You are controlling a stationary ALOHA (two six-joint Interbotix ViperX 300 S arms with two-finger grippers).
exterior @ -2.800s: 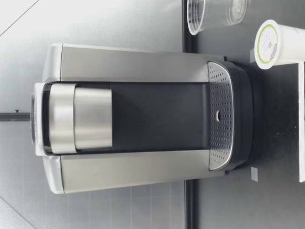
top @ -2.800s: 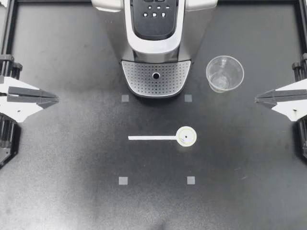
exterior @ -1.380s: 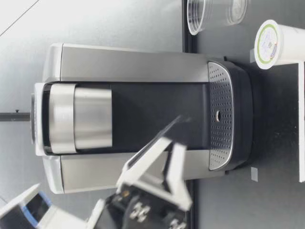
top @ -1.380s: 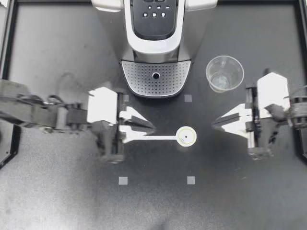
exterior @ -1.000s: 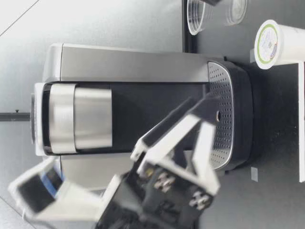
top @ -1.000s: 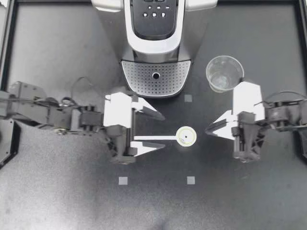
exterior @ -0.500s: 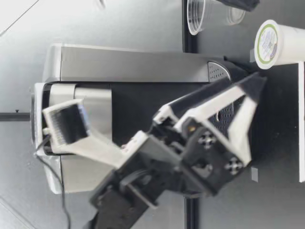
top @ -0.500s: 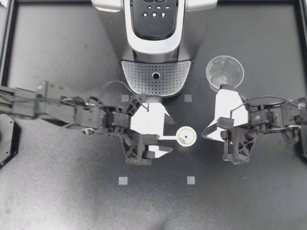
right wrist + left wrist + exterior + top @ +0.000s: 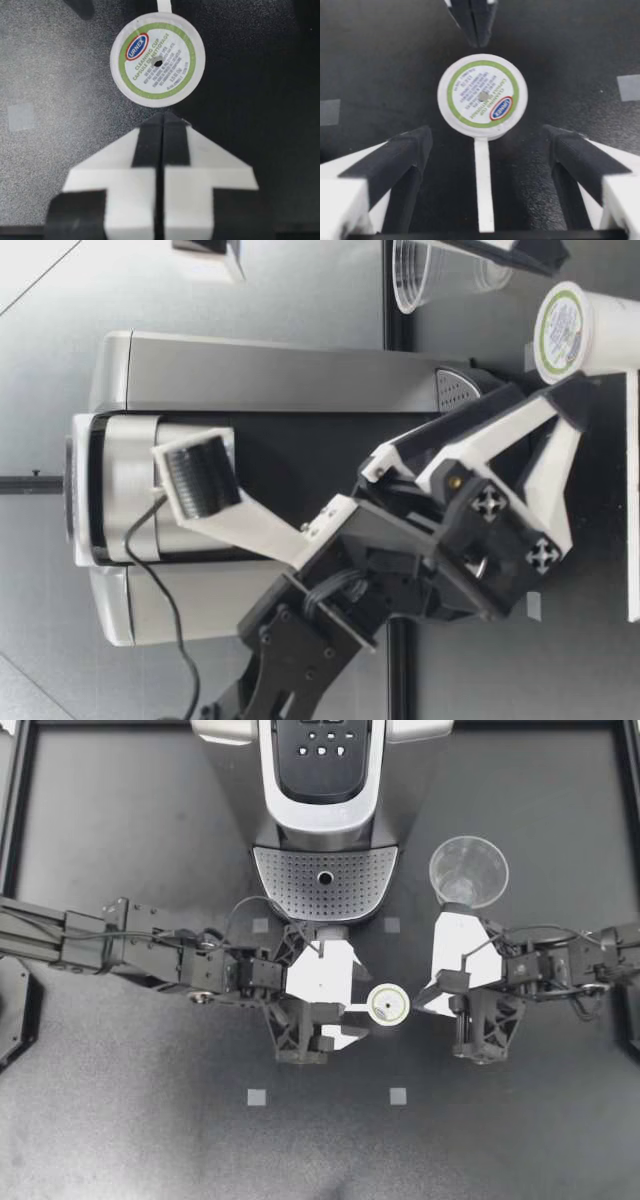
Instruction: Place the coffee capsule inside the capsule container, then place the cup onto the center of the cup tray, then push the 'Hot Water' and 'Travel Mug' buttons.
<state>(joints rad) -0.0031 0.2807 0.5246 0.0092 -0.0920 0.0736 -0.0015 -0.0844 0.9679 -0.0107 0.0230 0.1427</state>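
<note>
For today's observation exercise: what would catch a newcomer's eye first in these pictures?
The white, green-ringed coffee capsule at the middle of the table, with my left gripper open on one side and my right gripper shut, pointing at it from the other. Behind them stands the silver coffee machine, a clear cup beside it.

My left arm extends inward from its side, and the left claw (image 9: 355, 1002) is spread wide with its fingers slanting down. My right arm extends opposite it. The right claw (image 9: 422, 1001) has its fingers pressed together, tips pointing at the left one.
</note>
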